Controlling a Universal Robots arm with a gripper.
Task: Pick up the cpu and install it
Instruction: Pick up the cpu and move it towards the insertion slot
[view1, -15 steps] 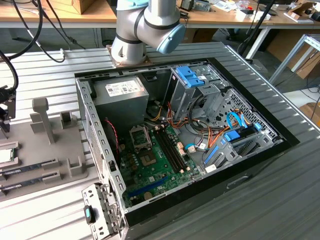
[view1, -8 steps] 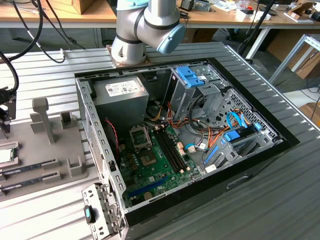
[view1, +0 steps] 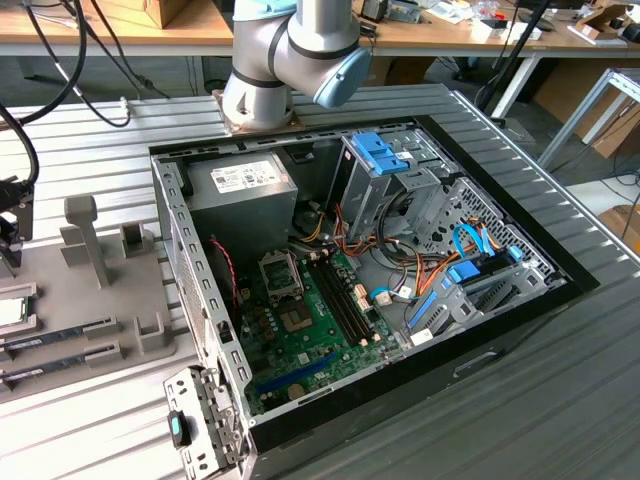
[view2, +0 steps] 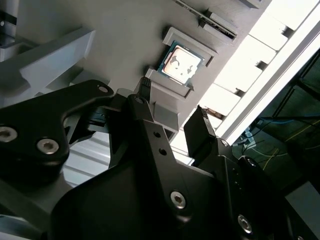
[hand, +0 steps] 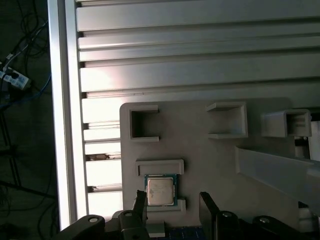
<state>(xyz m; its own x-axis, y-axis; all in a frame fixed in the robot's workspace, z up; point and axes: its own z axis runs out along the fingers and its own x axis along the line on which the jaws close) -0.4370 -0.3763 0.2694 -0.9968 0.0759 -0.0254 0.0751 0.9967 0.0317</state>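
1. In the exterior view, I saw the arm's shoulder behind the open computer case; the rest of it was cut off by the frame. The grey tray lay at the exterior view's left, just beside the case. The cpu sat on the tray at the very edge of the picture, only partly in frame. Two memory sticks lay near it.

2. In the second wrist view, the gripper hung over the tray with its jaws half open and nothing between them. The cpu lay beyond the fingertips, silver top up, seated in its raised pocket. The gripper body hid much of the tray.

3. In the first wrist view, the cpu rested in the same pocket near the tray's edge, beside the slatted metal table. One fingertip overlapped the chip's corner, and I could not tell whether it touched. The jaws stood apart, gripping nothing.
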